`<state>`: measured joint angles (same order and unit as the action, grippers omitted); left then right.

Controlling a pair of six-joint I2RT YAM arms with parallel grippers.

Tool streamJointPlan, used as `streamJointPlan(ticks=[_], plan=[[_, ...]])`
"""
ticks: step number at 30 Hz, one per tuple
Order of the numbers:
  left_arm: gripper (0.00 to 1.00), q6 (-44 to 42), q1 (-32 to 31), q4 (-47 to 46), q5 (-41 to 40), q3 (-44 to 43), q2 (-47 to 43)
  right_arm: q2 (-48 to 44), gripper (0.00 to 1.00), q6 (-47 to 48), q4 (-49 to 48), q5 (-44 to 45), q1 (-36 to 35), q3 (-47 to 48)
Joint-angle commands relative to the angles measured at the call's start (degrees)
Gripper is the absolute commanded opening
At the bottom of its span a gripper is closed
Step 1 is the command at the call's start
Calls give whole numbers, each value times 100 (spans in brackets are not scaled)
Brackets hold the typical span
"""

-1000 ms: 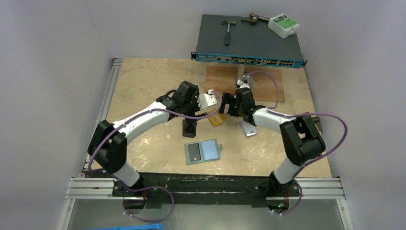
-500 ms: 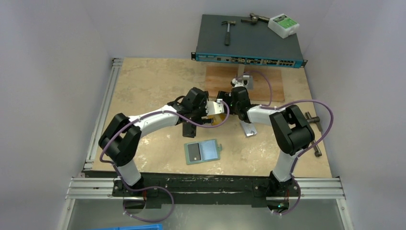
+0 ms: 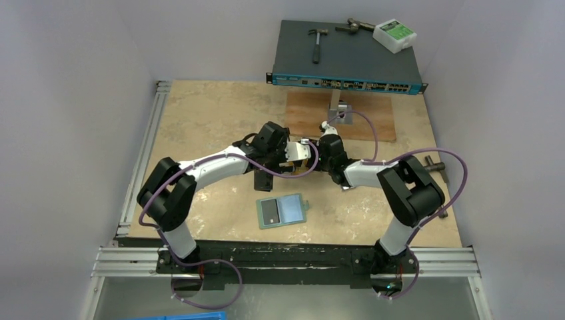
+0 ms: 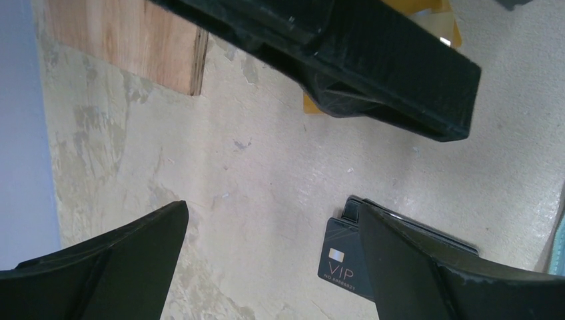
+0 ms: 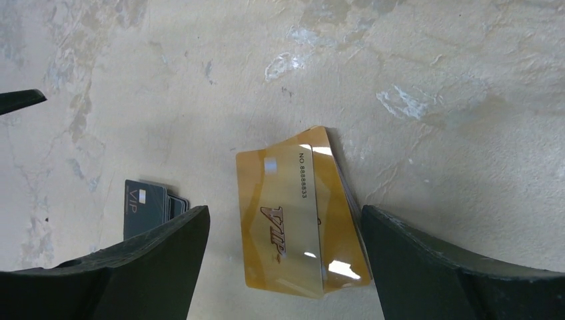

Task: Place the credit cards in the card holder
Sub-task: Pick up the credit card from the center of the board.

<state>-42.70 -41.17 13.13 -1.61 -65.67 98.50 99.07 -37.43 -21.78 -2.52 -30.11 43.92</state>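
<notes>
Two orange credit cards (image 5: 300, 220) marked VIP lie overlapped on the table, and my right gripper (image 5: 283, 217) stands open around them, one finger on each side, neither touching. Dark credit cards (image 5: 145, 203) lie stacked just to their left. In the left wrist view my left gripper (image 4: 273, 213) is open over bare table, and the dark cards (image 4: 343, 257) peek out beside its right finger. The teal card holder (image 3: 282, 211) lies open nearer the arm bases. Both grippers (image 3: 298, 155) (image 3: 320, 159) meet at the table's middle, above the orange cards (image 3: 303, 167).
A wooden board (image 3: 360, 117) lies behind the grippers, and a network switch (image 3: 346, 53) at the back carries a hammer and a white box. The right gripper's black finger (image 4: 373, 60) crosses the top of the left wrist view.
My right gripper has moved left and down over the orange cards, and its jaws have narrowed a little. The left arm shifted right early on, then slowed.
</notes>
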Motion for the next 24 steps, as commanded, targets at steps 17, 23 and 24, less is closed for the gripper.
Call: streamJointPlan(ticks=[17, 23, 24], plan=[[100, -95, 145, -102, 346, -328, 87, 128, 90, 375, 1008, 504, 160, 786], [100, -59, 117, -30, 380, -341, 91, -50, 90, 483, 907, 601, 159, 465], [100, -63, 93, -29, 380, -341, 92, -61, 90, 463, 869, 573, 156, 407]])
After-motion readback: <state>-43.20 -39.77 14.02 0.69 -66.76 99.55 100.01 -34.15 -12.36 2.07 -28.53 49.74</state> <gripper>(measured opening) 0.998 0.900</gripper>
